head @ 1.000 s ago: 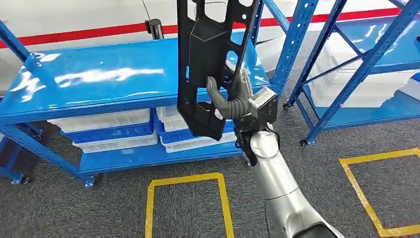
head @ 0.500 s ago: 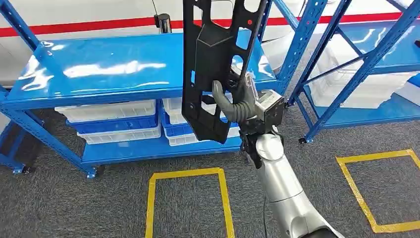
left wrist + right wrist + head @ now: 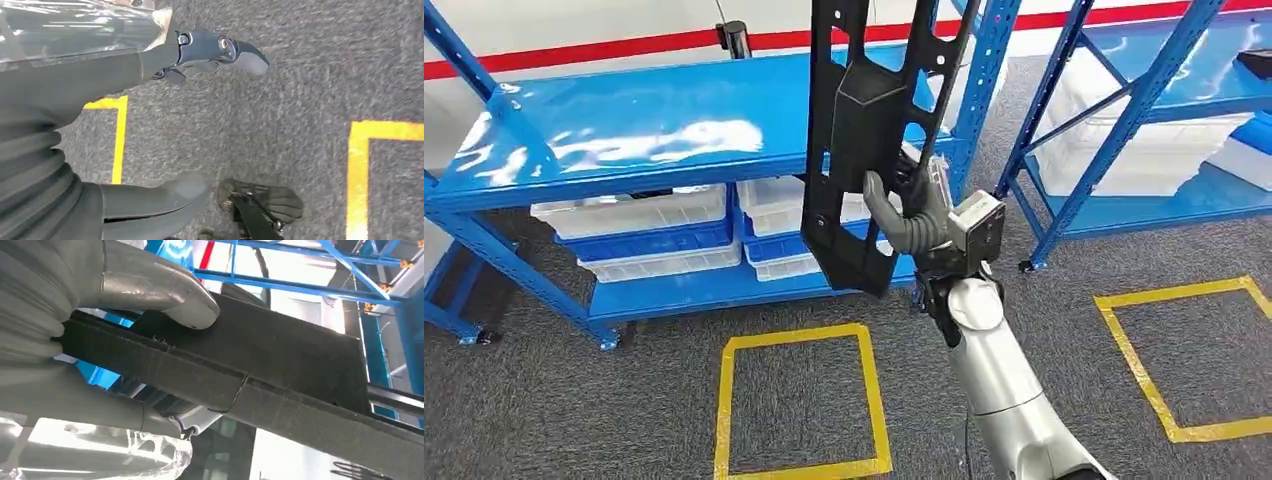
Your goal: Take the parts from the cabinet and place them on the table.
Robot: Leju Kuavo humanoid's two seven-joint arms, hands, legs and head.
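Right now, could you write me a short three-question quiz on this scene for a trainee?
1. True or false: the right hand holds the black part upright in front of the blue rack.
2. Multiple choice: what sits on the rack's lower shelf? A) cardboard boxes B) white and blue trays C) red buckets
3. Fill in: the floor markings are squares of ____ tape on grey carpet.

Key:
1. True; the thumb presses on the part's face, as the right wrist view shows too.
2. B; the trays lie stacked under the top shelf.
3. Yellow.
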